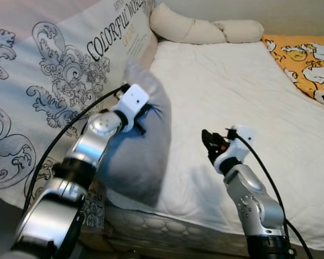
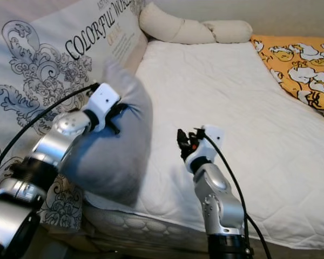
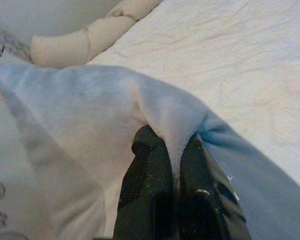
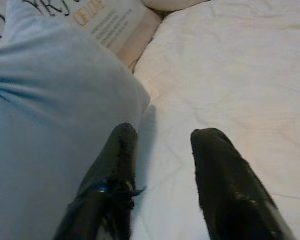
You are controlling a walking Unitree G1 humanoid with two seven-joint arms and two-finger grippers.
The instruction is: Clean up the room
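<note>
- Left eye view: one grey pillow at mattress edge, against printed bedding; left gripper on it; two cream bolsters beyond.
- Right eye view: right gripper apart from pillow, above mattress.
- Left wrist view: fingers pinching a fold; judged soft, light; best gripped by gathered fabric.
- Right wrist view: fingers parted, empty.
</note>
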